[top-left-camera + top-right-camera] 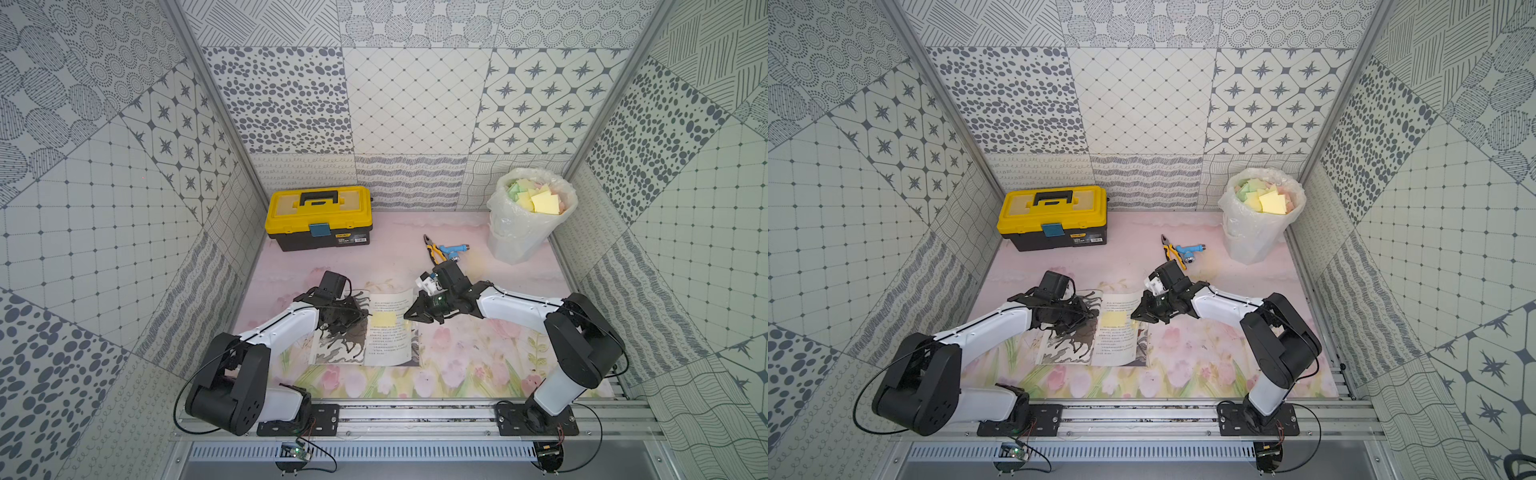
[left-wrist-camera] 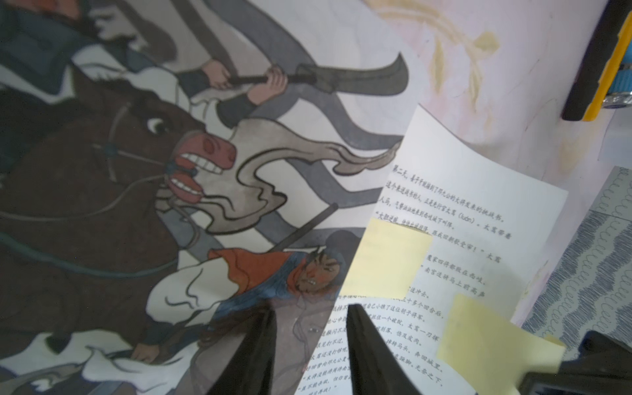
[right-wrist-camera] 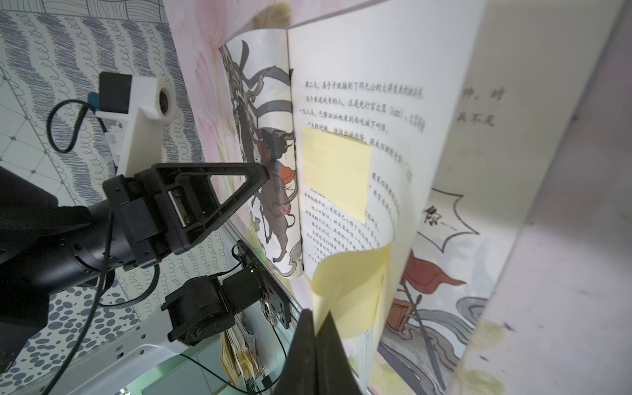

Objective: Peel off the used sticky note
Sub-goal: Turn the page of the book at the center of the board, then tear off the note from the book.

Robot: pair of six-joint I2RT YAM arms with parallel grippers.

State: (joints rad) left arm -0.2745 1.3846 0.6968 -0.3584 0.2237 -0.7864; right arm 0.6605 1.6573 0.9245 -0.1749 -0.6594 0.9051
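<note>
The right fingers are clenched on the near edge of a pale yellow note, the held sticky note. It curls up from between them, and its far edge lies against the text page; I cannot tell whether that edge is stuck down. The left wrist view shows the same note bowed off the paper.

The left fingers stand parted with nothing clamped between them. They are low over the book's spine, where the illustrated page meets the text page.

A second sticky note lies flat on the text page. It is just beyond the left fingertips and just beside the right ones, between the two arms in both top views.

The open book lies around the middle of the desk, somewhat nearer its front edge.

Pliers lie behind the right arm. A yellow toolbox stands toward the back left corner. A lined bin holding coloured notes stands in the back right corner.
</note>
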